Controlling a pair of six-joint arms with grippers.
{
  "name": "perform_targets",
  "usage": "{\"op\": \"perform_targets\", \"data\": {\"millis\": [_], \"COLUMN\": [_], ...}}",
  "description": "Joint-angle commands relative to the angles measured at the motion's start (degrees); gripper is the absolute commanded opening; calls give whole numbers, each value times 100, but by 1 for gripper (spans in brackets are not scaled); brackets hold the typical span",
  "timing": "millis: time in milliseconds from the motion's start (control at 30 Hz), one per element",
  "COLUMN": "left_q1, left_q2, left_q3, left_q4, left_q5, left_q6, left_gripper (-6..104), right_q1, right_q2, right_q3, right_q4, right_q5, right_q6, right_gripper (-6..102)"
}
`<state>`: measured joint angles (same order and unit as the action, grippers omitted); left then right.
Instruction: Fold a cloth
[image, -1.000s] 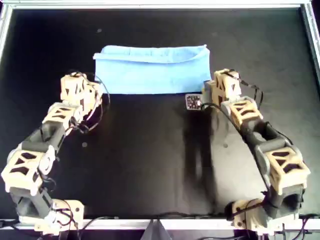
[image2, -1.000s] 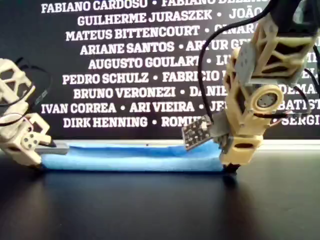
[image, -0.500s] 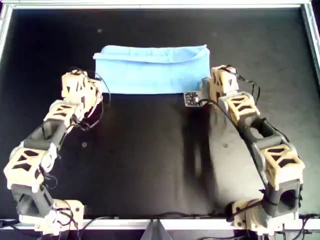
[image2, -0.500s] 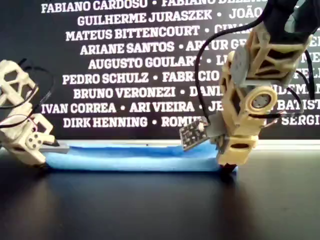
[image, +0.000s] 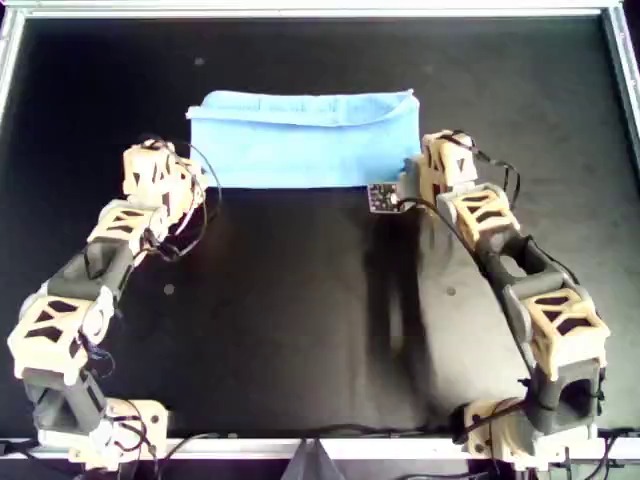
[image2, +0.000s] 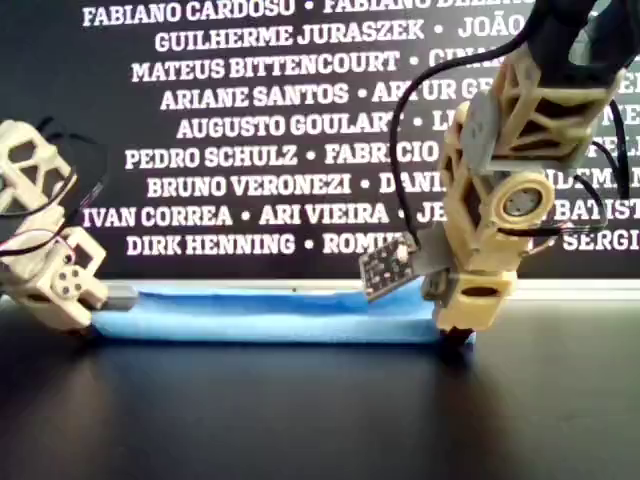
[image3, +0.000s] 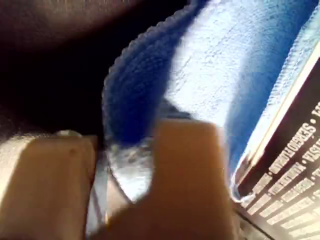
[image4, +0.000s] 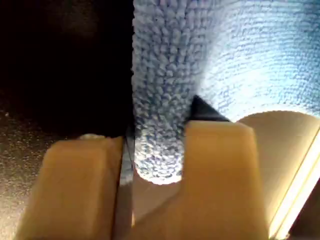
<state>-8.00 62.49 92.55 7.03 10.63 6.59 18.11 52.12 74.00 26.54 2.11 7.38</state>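
Cloth: light-blue fabric lying as a flat band on the far half of the mat in the overhead view, already doubled once, with a rolled lip along its far edge; the near edge runs straight between the two grippers.
Left gripper: at the near corner of the band on the overhead view's left; its wrist view shows a fold of blue fabric pinched between the tan fingers, so it is pressed together on that corner.
Right gripper: at the near corner on the overhead view's right; its wrist view shows the looped weave clamped between both fingers, likewise pinching the fabric.
Progress: one fold looks done, judging by the band's shape; both near corners are seized and barely raised off the mat, as the exterior view shows the band nearly flat. What is left, by my reading, is to carry this edge over for a further fold and let go.
Surface: black matte mat inside a pale metal frame, with faint scuffs and a lighter sheen near the right arm.
Room: beyond the mat, a dark wall printed with white names in capitals fills the exterior view's background.
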Motion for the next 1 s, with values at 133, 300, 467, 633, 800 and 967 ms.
{"op": "perform_targets", "data": {"millis": [133, 300, 467, 633, 800, 967], "left_q1": [-132, -132, -132, -132, -132, -132], "left_q2": [70, 44, 149, 325, 809, 1617], "left_q3": [-185, -185, -62, -35, 369, 1151], "left_q4": [-53, -53, -53, 44, 53, 53], "left_q5": [53, 53, 62, 62, 62, 62], "left_q6": [-26, -18, -18, 35, 44, -9], "left_gripper": [4, 5, 5, 4, 4, 4], "right_q1": [-35, -35, -44, -35, -53, -44], "right_q2": [141, 105, 185, 466, 1002, 1582], "right_q3": [-492, -659, -527, -211, 448, 1134], "right_q4": [53, 53, 62, 62, 62, 62], "right_q5": [-44, -44, -44, -44, -44, -44], "right_q6": [35, 35, 35, 35, 26, 26], "right_gripper": [9, -3, -1, -1, -1, -1]}}
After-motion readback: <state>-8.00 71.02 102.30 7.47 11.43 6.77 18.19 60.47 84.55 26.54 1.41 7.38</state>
